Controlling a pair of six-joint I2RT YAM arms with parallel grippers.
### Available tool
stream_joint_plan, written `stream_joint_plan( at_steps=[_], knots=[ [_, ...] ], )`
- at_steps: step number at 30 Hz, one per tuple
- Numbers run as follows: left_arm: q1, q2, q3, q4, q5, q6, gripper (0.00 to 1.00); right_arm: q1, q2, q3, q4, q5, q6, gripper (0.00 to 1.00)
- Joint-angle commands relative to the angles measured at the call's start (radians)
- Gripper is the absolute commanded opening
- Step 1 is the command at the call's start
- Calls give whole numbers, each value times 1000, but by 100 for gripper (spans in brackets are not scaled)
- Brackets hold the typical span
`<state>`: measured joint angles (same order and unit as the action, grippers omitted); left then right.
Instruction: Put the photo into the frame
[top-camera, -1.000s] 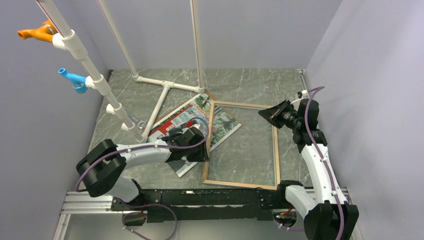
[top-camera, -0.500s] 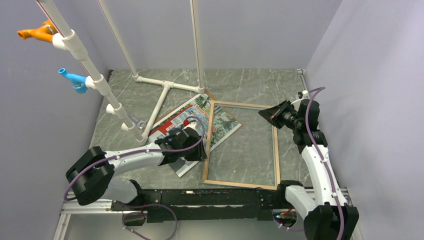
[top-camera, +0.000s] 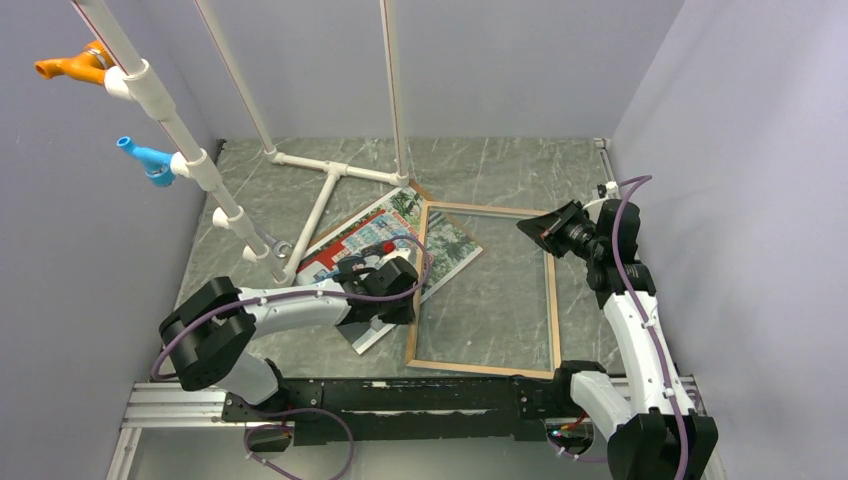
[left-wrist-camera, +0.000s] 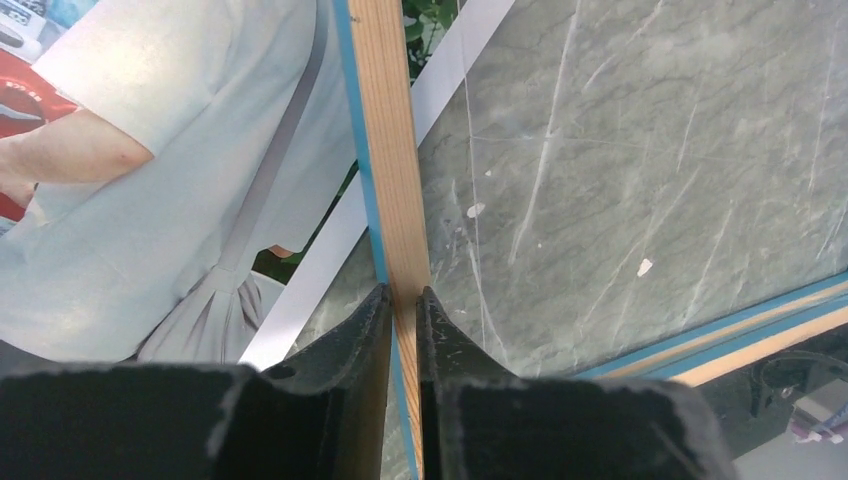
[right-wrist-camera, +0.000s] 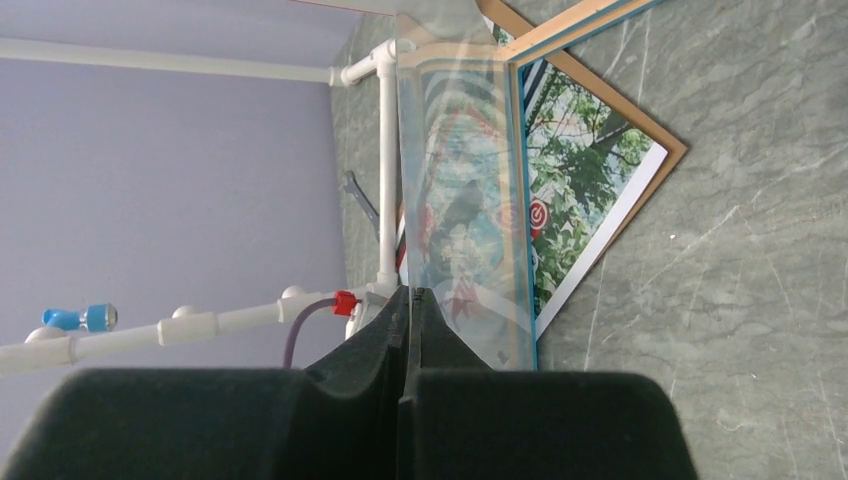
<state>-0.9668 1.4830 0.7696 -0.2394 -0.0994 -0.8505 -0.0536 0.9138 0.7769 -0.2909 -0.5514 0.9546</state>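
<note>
Top external shows frame (top-camera: 481, 368) overlapping photo (top-camera: 345, 248) beside white pipe stand (top-camera: 322, 203).

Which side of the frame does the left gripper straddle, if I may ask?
The frame rail on the robot's left, the one lying across the photo.

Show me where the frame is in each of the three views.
Top external: the frame lies flat, right of centre.
Left wrist: the frame's wood rail runs up from between the jaws.
Right wrist: the frame's corner is at top centre.
Shared landmark: the photo, partly under the frame's left rail.
</note>
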Motion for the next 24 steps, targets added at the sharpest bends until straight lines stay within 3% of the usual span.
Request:
stream_joint_plan(
  at_steps=[1, 15, 24],
  knots=[
    [-10, 22, 31, -43, -42, 17, 16, 0, -21, 18, 34, -12, 31, 0],
    [-10, 40, 51, -73, -52, 15, 1, 3, -18, -38, 74, -16, 73, 0],
    [-11, 43, 53, -80, -55, 13, 0, 5, -41, -27, 35, -2, 73, 0]
  ],
)
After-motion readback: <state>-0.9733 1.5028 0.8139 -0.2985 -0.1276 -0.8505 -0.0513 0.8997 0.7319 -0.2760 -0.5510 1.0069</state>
